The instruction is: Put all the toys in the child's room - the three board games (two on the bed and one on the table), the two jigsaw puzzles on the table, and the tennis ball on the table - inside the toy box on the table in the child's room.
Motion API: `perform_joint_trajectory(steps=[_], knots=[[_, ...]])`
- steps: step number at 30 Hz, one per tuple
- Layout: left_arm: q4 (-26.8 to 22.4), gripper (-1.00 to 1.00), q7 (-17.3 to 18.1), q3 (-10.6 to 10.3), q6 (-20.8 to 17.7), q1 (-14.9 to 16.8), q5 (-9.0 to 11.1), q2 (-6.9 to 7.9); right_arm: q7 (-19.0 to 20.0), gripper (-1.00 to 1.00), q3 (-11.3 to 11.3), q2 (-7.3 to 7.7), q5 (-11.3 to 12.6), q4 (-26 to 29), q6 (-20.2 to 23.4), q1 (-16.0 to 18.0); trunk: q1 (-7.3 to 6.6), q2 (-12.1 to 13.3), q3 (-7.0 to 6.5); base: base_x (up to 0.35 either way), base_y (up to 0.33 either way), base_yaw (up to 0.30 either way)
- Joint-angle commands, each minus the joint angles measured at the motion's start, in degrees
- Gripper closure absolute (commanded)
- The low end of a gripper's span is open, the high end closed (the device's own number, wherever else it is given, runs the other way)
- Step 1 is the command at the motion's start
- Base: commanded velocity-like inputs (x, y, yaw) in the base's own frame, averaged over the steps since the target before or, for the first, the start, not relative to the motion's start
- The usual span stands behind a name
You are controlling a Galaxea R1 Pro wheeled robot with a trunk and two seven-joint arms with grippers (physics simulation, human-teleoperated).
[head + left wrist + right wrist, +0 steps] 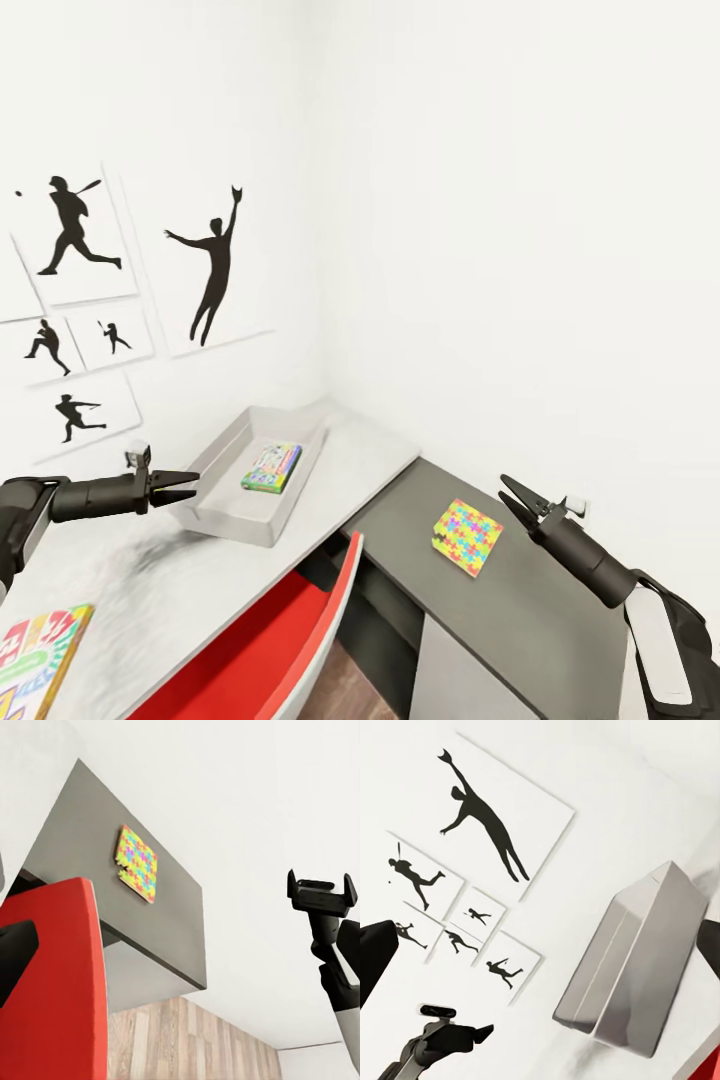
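Note:
The pale grey toy box (228, 505) stands on the table (150, 590) near the wall corner, with a small blue-green board game (272, 467) lying inside it. My left gripper (194, 485) hovers open and empty just beside the box's near-left wall. A multicoloured jigsaw puzzle (467, 536) lies flat on the lower dark grey cabinet top (520, 610). My right gripper (504, 488) hangs open and empty just right of the puzzle, a little above it. Another printed board game (35, 660) lies at the table's near-left edge. The left wrist view shows the puzzle (137, 862) and right gripper (321, 894); the right wrist view shows the toy box (637, 960).
A red chair (270, 640) is pushed against the table's front edge, between the two arms. White walls meet in the corner behind the toy box; framed black baseball silhouettes (215, 265) hang on the left wall. Wood-plank floor (187, 1042) lies below the cabinet.

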State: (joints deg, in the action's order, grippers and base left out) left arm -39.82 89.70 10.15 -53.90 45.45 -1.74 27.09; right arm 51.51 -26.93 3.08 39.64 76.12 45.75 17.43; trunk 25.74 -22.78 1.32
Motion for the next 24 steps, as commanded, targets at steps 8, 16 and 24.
perform_joint_trajectory(steps=[8,16,24], knots=[[-0.1,-1.0,0.3,0.0,-0.6,0.0,-0.2,-0.02,0.2,-1.0,-0.1,0.0,0.2,-0.1,0.4,0.1,0.04,-0.1,0.14,0.0,0.0,-0.151],[-0.1,-1.0,0.3,0.0,-0.6,0.0,-0.2,0.05,0.2,-1.0,-0.1,0.0,0.3,-0.1,0.4,0.1,0.04,-0.1,0.14,0.0,0.0,-0.269],[-0.1,-1.0,0.3,0.0,-0.6,0.0,-0.3,0.02,0.2,-1.0,-0.1,0.0,0.3,-0.1,0.3,0.1,0.04,-0.1,0.14,0.0,0.0,-0.279]])
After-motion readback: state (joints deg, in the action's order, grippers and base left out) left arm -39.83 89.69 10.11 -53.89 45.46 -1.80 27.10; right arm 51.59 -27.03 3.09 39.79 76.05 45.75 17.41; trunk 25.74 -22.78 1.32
